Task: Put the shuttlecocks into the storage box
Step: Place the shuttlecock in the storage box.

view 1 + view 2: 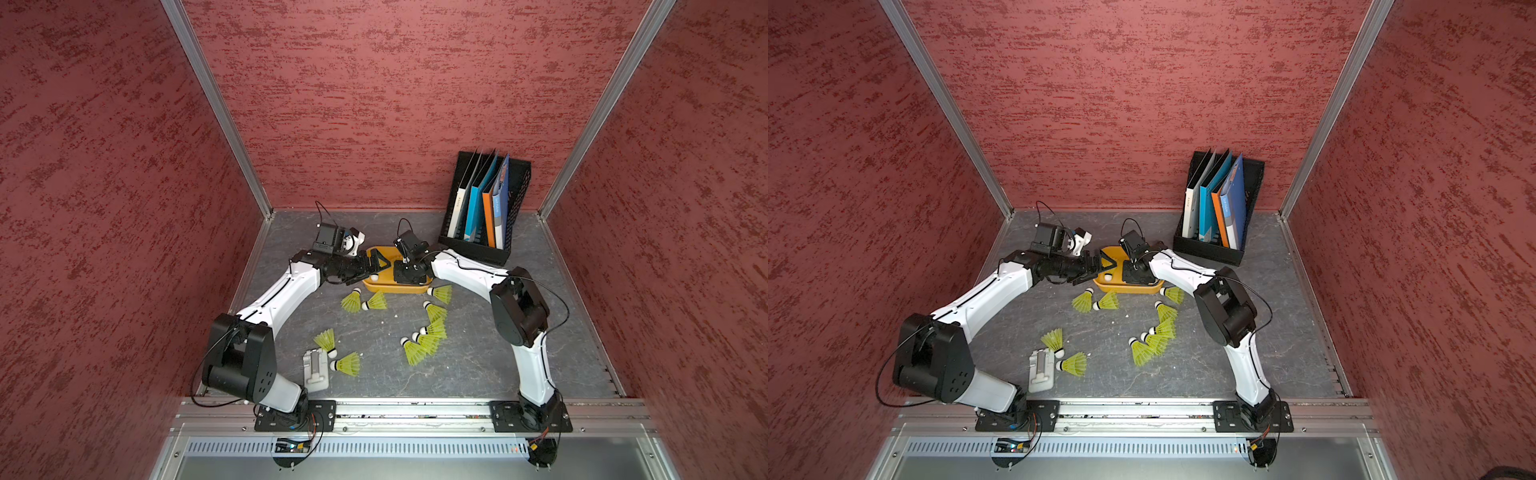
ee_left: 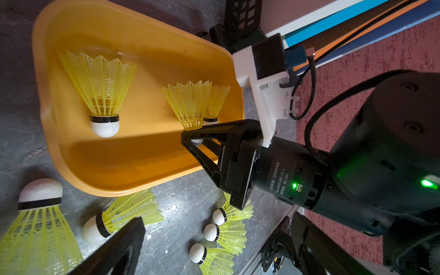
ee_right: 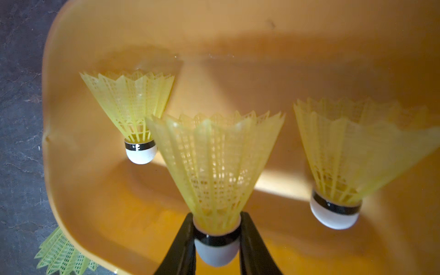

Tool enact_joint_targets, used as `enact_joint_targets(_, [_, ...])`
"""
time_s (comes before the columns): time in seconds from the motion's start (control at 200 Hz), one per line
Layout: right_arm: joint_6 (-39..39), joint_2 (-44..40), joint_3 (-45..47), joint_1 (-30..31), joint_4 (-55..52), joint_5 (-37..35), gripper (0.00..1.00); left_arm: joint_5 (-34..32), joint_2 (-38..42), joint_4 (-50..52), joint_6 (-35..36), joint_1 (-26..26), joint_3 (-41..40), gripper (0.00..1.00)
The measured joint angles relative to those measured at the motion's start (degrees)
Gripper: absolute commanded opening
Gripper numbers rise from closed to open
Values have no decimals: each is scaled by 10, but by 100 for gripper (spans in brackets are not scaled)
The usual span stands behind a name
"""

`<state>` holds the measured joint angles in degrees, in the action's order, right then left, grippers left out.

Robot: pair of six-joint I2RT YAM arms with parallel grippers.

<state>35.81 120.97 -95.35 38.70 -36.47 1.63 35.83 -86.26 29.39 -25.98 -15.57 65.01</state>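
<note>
The orange-yellow storage box sits at the middle back of the grey table. My right gripper hangs over the box, shut on the black-banded base of a yellow-green shuttlecock whose skirt points away from the jaws. Two more shuttlecocks lie inside the box. My left gripper stands open at the box's left rim with nothing between its fingers. Several shuttlecocks lie on the table in front of the box: a pair, a cluster and another pair.
A black mesh file rack with folders stands at the back right, close to the box. A small grey-white plastic piece lies near the front left beside two shuttlecocks. Red walls enclose three sides; a metal rail runs along the front.
</note>
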Motion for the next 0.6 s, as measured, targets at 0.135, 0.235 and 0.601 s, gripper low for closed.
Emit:
enact_joint_targets(0.135, [7,18,-16,-2,-3,-7,17,-2,0,6,3,0,6,100])
enact_joint_targets(0.235, [9,30,-26,-3,-5,-11,17,-3,0,6,4,-2,7,100])
enact_joint_targets(0.601, [20,36,-33,-12,-27,-27,20,-3,0,11,3,-6,7,100])
